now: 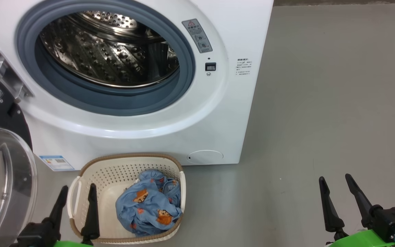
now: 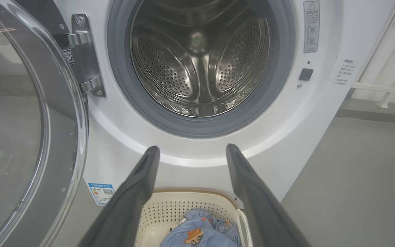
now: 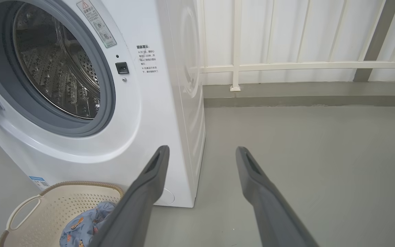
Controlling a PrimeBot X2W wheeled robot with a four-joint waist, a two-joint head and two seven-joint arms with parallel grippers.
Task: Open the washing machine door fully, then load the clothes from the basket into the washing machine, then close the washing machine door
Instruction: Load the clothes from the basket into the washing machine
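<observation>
**Clothes (image 1: 149,206) not yet loaded**

The washing machine door (image 1: 2,185) stands swung wide, so opening looks done. The bundle lies in the basket (image 1: 122,157) before the washing machine (image 1: 245,34); loading and closing remain. Both jaws are spread, holding nothing.

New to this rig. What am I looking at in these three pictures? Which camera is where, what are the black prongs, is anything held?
It's a wheeled robot with two arms. The head view looks down from its head; each wrist view looks forward from that arm's wrist. The black prongs are its hands: left hand at lower left, right hand at lower right. Both are open and hold nothing. Ahead stands a white washing machine, its door swung open at the left; the steel drum looks empty. On the grey floor before it sits a cream basket with blue printed clothes inside.
</observation>
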